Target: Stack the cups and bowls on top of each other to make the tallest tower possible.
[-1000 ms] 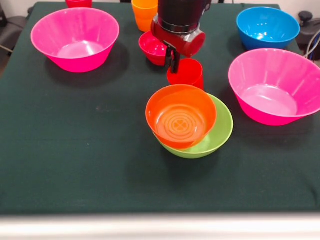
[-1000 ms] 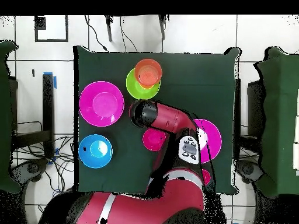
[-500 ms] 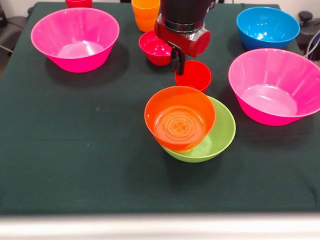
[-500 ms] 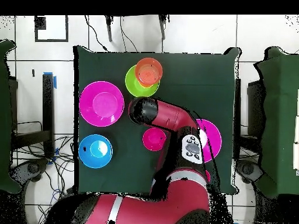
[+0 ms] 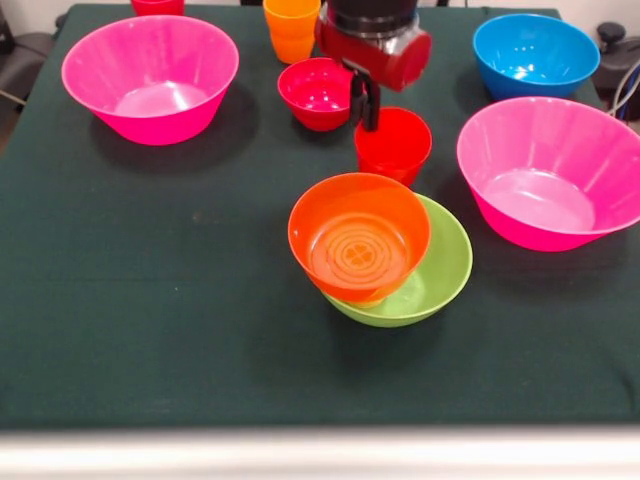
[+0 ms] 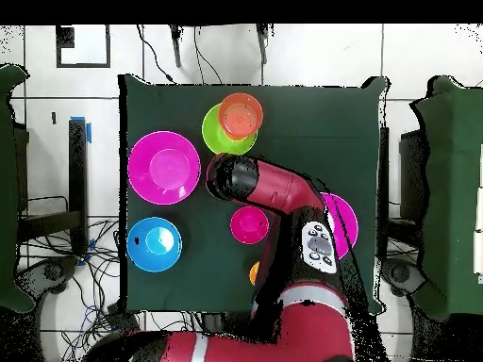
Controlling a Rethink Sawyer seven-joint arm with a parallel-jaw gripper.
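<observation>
I see the worktop point(image 5: 150, 330) carrying two pink bowls point(image 5: 150, 75), then the tower point(image 5: 385, 250): orange bowl point(image 5: 358, 235) tilted in the lime-green bowl point(image 5: 440, 270). Just behind it, the claw point(image 5: 365, 105) pinches the red cup point(image 5: 393, 145) by its rim. Overhead, the arm point(image 6: 274, 189) hides that cup.

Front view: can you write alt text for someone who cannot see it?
A red robot gripper grips the rim of a glossy red plastic cup behind a tilted orange plastic bowl resting in a lime-green bowl. Around them on the dark green table sit two hot-pink bowls, a blue one and a small crimson one.
</observation>
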